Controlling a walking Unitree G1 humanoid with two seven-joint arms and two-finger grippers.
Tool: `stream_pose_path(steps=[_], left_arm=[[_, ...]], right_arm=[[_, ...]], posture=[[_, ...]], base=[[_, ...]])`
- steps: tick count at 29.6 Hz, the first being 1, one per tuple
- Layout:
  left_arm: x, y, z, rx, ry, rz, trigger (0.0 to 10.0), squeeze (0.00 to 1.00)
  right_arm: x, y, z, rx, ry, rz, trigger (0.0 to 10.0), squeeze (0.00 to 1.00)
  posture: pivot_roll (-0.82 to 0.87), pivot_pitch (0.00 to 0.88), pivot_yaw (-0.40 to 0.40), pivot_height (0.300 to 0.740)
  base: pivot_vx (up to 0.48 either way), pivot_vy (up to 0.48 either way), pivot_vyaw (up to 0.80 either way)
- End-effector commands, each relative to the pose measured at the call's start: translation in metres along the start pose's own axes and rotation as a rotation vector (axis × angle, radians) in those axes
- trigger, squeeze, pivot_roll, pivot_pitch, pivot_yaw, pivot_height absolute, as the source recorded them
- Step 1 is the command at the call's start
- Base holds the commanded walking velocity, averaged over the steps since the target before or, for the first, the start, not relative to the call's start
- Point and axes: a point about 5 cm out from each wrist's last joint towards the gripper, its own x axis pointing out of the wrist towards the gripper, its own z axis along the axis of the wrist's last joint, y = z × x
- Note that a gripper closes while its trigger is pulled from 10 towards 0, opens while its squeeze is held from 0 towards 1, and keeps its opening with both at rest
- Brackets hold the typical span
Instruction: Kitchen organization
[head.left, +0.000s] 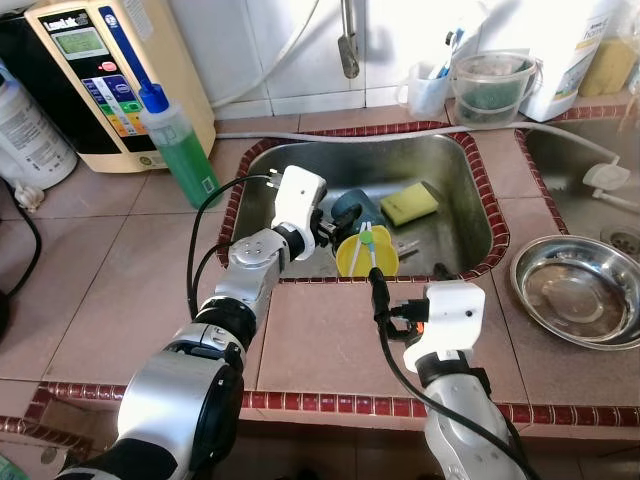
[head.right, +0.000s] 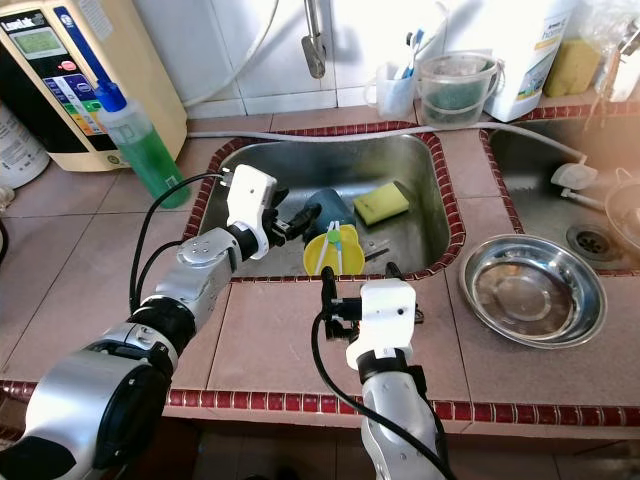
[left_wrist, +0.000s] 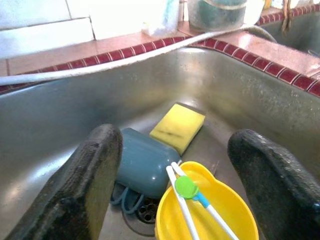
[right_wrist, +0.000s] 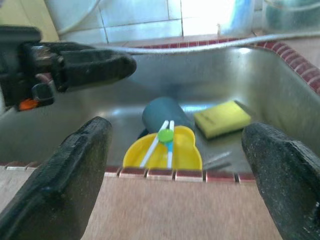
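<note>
A yellow bowl (head.left: 366, 257) leans against the near wall of the steel sink (head.left: 300, 165), with white training chopsticks (head.left: 368, 240) joined by a green clip lying across it. Behind it lie a blue-grey cup (left_wrist: 142, 162) on its side and a yellow sponge (head.left: 408, 203). My left gripper (head.left: 340, 222) reaches into the sink from the left, open, its fingers (left_wrist: 95, 175) on either side of the cup and bowl without touching them. My right gripper (head.left: 410, 282) hovers open over the tiled counter at the sink's near rim, just in front of the bowl (right_wrist: 162, 150).
A steel bowl (head.left: 578, 290) sits on the counter at the right. A green soap bottle (head.left: 185, 150) and a beige water appliance (head.left: 100, 80) stand at the back left. A clear jug (head.left: 490, 88) stands behind the sink. A white hose (head.left: 400, 132) runs along the back rim.
</note>
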Motion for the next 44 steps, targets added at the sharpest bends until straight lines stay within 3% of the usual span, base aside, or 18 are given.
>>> stream_pose_path(steps=[1,2,3,4,17,26,29,31,37,44], left_arm=[[-0.005,0.005,-0.001,0.003,-0.017,0.027,10.0,1.0],[-0.005,0.005,-0.001,0.003,-0.017,0.027,10.0,1.0],[-0.006,0.006,0.0,0.007,-0.045,0.041,10.0,0.42],[-0.008,0.008,0.002,0.002,-0.072,0.063,10.0,0.0],[-0.025,0.02,0.011,0.018,-0.179,0.223,10.0,0.0],[-0.052,0.023,0.006,0.031,-0.226,0.34,10.0,0.0],[-0.059,0.025,0.004,0.027,-0.219,0.358,10.0,0.0],[-0.068,0.026,-0.002,-0.026,-0.217,0.313,10.0,0.0],[-0.086,0.034,-0.012,-0.014,-0.177,0.409,10.0,0.0],[-0.1,0.034,-0.019,-0.031,-0.159,0.469,10.0,0.0]], right_arm=[[0.003,0.001,-0.001,0.011,-0.007,0.002,10.0,0.0],[0.003,0.001,-0.001,0.011,-0.007,0.002,10.0,0.0],[0.008,-0.003,0.0,0.0,-0.022,-0.01,10.0,0.0],[0.012,-0.006,0.001,-0.009,-0.029,-0.02,10.0,0.0],[0.033,-0.021,0.008,-0.068,-0.095,-0.061,10.0,0.0],[0.044,-0.03,0.013,-0.103,-0.132,-0.066,10.0,0.0],[0.046,-0.034,0.013,-0.116,-0.138,-0.073,10.0,0.0],[0.048,-0.037,0.012,-0.121,-0.137,-0.077,10.0,0.0],[0.05,-0.042,0.009,-0.123,-0.133,-0.081,10.0,0.0],[0.049,-0.045,0.002,-0.128,-0.118,-0.087,10.0,0.0]], posture=[[-0.29,0.044,0.159,0.74],[-0.29,0.044,0.159,0.74],[-0.28,0.035,0.152,0.74],[-0.28,0.028,0.147,0.74],[-0.25,0.0,0.112,0.74],[-0.23,0.0,0.081,0.74],[-0.22,0.0,0.074,0.74],[-0.22,0.0,0.066,0.74],[-0.2,0.0,0.048,0.74],[-0.17,0.0,0.03,0.74]], base=[[0.0,0.0,0.0],[0.0,0.0,0.0],[0.0,0.0,0.0],[0.0,0.0,0.0],[0.0,0.0,0.0],[0.0,0.0,0.0],[0.0,0.0,0.0],[0.0,0.0,0.0],[0.0,0.0,0.0],[0.0,0.0,0.0]])
